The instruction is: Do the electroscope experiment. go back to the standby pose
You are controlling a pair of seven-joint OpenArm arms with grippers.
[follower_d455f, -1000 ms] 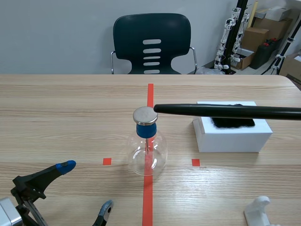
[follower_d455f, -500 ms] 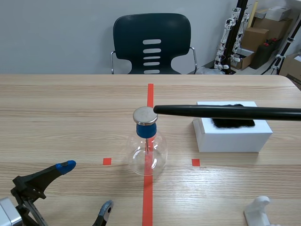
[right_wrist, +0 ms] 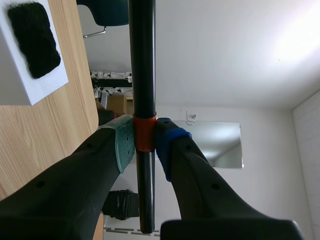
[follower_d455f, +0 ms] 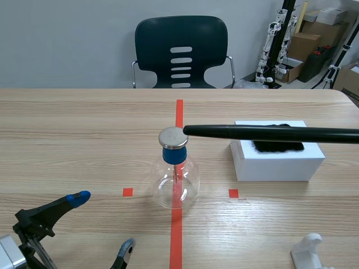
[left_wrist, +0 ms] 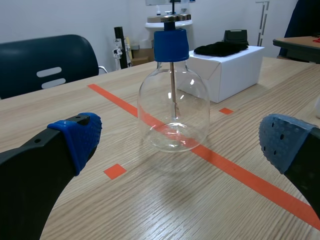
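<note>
The electroscope is a clear glass flask with a blue stopper and a round metal disc on top; it stands on the red centre tape line, ahead of my left gripper. That gripper is open, low at the table's near left corner, with nothing between its fingers. A long black rod reaches in from the right, and its tip touches or nearly touches the metal disc. My right gripper is shut on the black rod at an orange band; the gripper itself lies outside the scene view.
A white box with a black fur cloth on top sits right of the flask. A white plastic piece lies at the near right edge. A dark chair stands behind the table's far edge.
</note>
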